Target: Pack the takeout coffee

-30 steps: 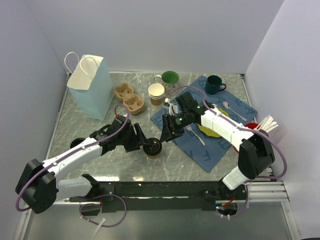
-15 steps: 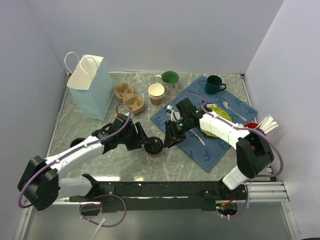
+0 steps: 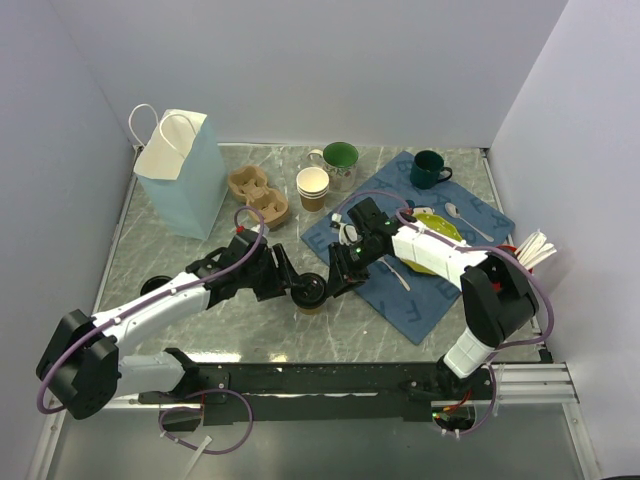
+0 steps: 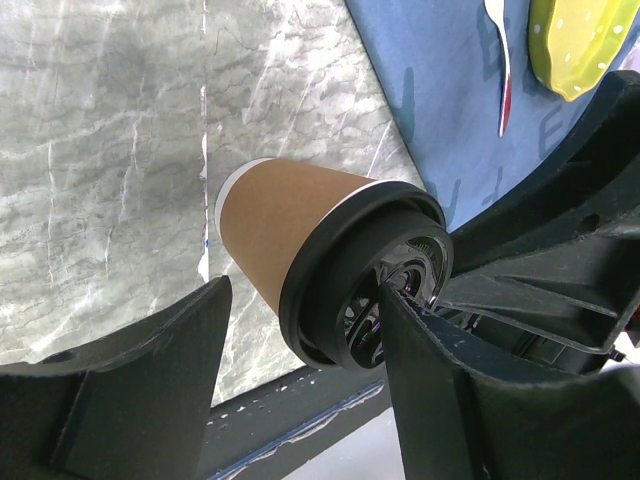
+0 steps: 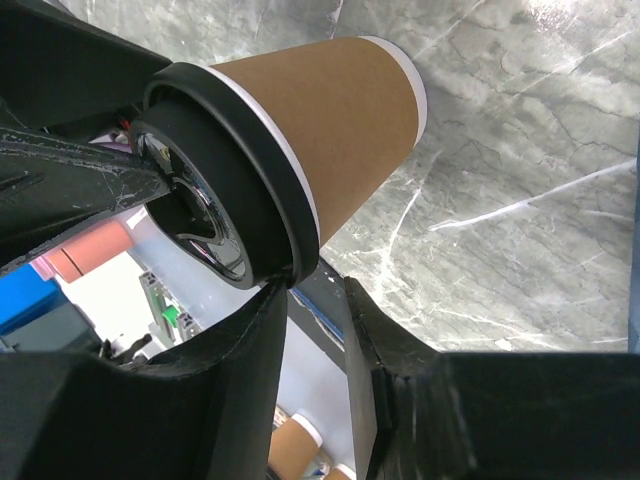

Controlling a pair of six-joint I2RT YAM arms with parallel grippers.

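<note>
Far left stands the blue paper bag [image 3: 185,190], likely where the cup will go, well apart from it. Near the middle the takeout coffee [image 4: 285,225] stands upright on the grey stone table [image 3: 150,250]. Your left pincer [image 4: 305,305] sits open around its black lid [image 4: 350,290], maybe to steady it, while your right pincer [image 5: 318,300] noses the lid's rim, fingers nearly together; you cannot tell if it pinches. A blue mat [image 3: 430,300] lies just right, with white walls around.

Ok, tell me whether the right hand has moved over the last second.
Yes. The right hand has moved down, closing in on the lidded cup.
</note>
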